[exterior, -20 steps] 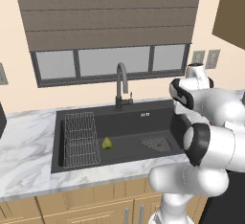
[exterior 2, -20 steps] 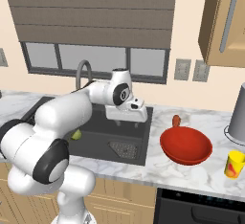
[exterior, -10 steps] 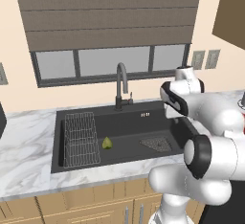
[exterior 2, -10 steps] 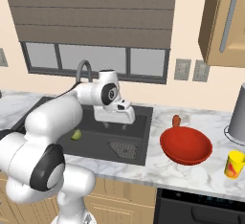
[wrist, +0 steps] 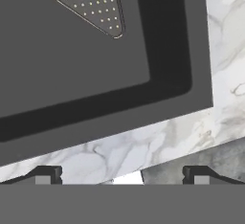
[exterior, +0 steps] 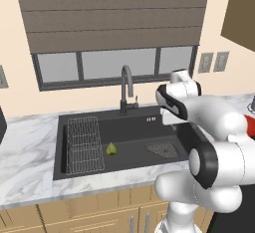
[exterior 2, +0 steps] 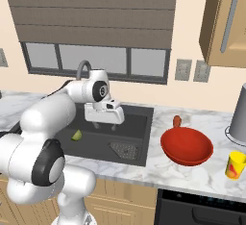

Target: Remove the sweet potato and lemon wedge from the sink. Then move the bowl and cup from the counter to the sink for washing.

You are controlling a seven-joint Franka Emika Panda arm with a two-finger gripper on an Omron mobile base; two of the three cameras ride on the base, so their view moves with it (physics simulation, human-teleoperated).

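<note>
You have the fingers (wrist: 122, 175) spread and empty over the sink (exterior: 134, 142); lemon wedge (exterior: 111, 149) remains, so next swing toward nine o'clock.

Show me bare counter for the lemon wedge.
Free: marble left of the sink, and the front strip between basin and bowl. Crowded: right end, with bowl, sweet potato and cup.
</note>
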